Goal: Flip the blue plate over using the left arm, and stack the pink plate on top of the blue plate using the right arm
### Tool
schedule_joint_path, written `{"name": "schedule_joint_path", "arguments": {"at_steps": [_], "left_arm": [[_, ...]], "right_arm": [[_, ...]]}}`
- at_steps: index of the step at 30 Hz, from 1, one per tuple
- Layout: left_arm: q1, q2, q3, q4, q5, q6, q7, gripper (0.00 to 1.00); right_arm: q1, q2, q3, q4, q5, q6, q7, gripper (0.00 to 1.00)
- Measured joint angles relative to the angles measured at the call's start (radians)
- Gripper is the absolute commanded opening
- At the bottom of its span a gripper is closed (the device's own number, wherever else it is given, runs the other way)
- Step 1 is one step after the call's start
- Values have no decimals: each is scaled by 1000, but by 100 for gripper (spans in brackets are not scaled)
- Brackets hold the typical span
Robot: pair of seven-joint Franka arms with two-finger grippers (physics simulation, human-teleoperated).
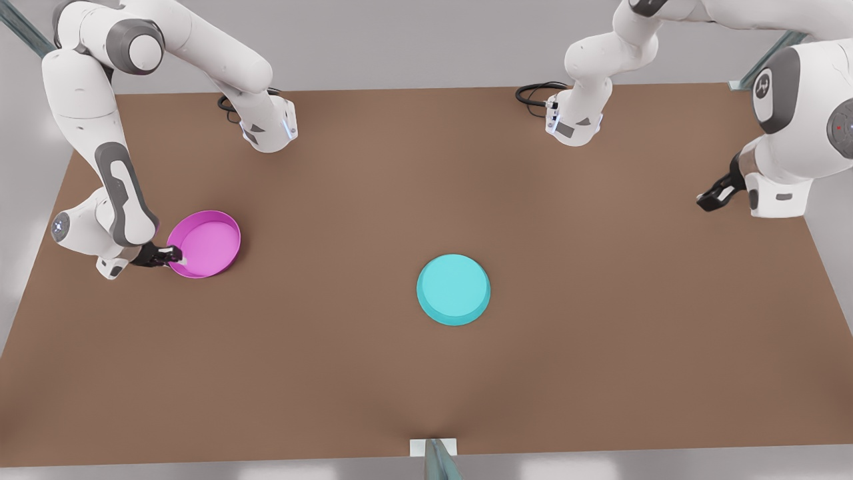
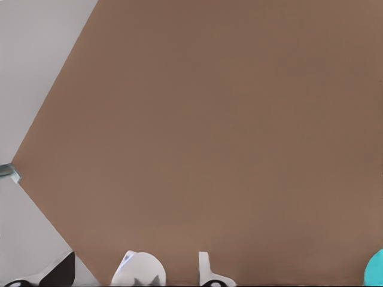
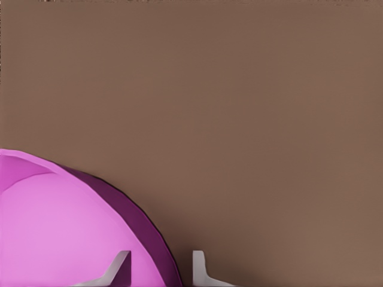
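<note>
- Progress: the blue plate (image 1: 454,289) lies just right of centre in the front view, and we read it as upside down, its flat underside up and its rim on the table (image 1: 426,167). We judge the flip done.
- Stacking is not yet done. The pink plate (image 1: 204,244) sits at the left of the front view, rim up, well apart from the blue plate.
- Right gripper (image 1: 174,255): at the pink plate's left edge in the front view. In the right wrist view its fingers (image 3: 116,269) straddle the plate's wall, one inside the dish and one outside. A gap shows between wall and outer finger, so we cannot tell whether they are clamped yet.
- Left gripper (image 1: 709,197): at the right edge of the front view, above the table, far from both plates, waiting. Its fingers look spread and hold nothing.
- Remaining, as we judge it: clamp, lift, carry the pink plate across, and set it on the blue plate.
</note>
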Motion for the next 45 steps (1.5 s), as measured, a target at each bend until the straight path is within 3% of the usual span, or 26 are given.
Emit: {"name": "schedule_joint_path", "arguments": {"at_steps": [2,6,28,33,39,45], "left_arm": [[0,1,5,-5,-34,0,88,100],[-1,7,7,-2,-65,1,232,100],[-1,17,6,1,-75,13,606,100],[0,17,5,2,-76,16,641,100],[4,18,5,3,-77,25,671,100],[5,20,3,3,-77,29,692,100]], "right_arm": [[0,0,1,0,4,0,-12,27],[0,2,8,0,10,0,-36,21],[-17,-30,43,42,219,-182,-115,21],[15,-63,131,105,260,-235,-117,21],[274,-63,168,196,296,-225,-37,21],[612,-25,169,235,307,-69,141,21]]}}
